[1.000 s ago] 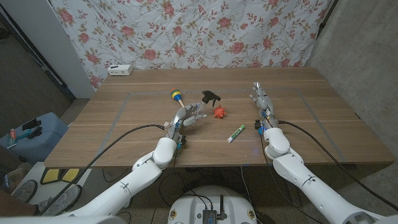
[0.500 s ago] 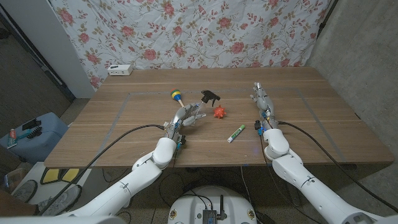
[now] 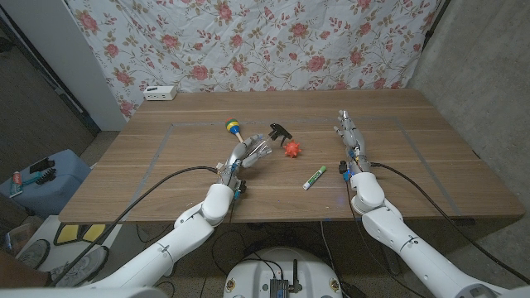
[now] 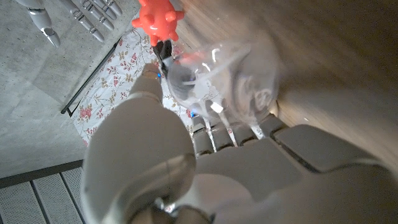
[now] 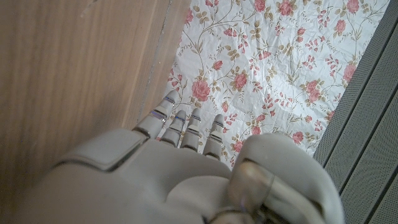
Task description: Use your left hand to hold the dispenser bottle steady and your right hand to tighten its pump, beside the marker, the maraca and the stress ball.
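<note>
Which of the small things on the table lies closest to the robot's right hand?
The green-and-white marker. It lies just left of the right hand, while the red spiky stress ball and the maraca sit farther off.

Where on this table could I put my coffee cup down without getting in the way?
Bare wood lies along the far edge beside the white box, and in the near left corner, left of the left hand. The middle is crowded: that hand grips the dispenser bottle, with the maraca, stress ball and marker close by. The right hand waits right of these.
</note>
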